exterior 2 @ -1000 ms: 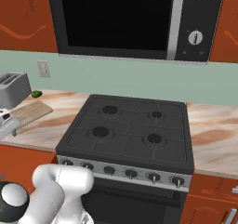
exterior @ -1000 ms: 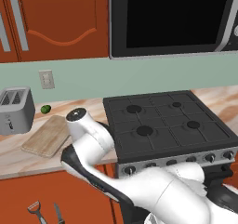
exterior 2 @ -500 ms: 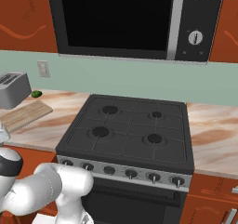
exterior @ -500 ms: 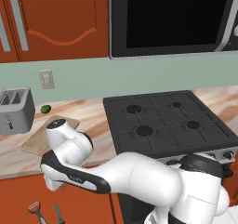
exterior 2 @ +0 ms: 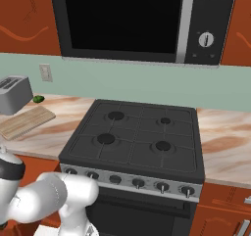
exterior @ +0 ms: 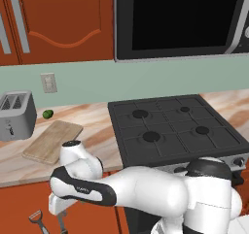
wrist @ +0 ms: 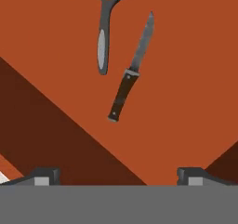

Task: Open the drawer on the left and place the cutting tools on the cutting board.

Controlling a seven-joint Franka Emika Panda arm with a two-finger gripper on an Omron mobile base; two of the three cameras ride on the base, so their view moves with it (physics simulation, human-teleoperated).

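The drawer (wrist: 186,79) stands open below the counter, and its red-brown floor fills the hand view. Two cutting tools lie on that floor: a knife (wrist: 125,86) with a dark handle and silver blade, and a grey-handled tool (wrist: 102,44) beside it. In the left base view the same tools show at the bottom left, the grey one (exterior: 37,217) left of the knife (exterior: 61,223). My gripper (wrist: 118,176) hangs open above them with nothing between its fingertips (wrist: 44,176), some way short of the knife handle. The cutting board (exterior: 53,141) (exterior 2: 27,121) lies bare on the counter.
A silver toaster (exterior: 17,114) (exterior 2: 13,94) stands left of the board, with a small green fruit (exterior: 47,113) (exterior 2: 37,99) behind it. The black stove (exterior: 175,128) (exterior 2: 135,137) sits to the right. My white arm (exterior: 121,189) stretches low across the cabinet front.
The arm has swung left and down, bringing the hand from counter height to below the counter edge over the drawer. The tools, board and open jaws are unchanged.
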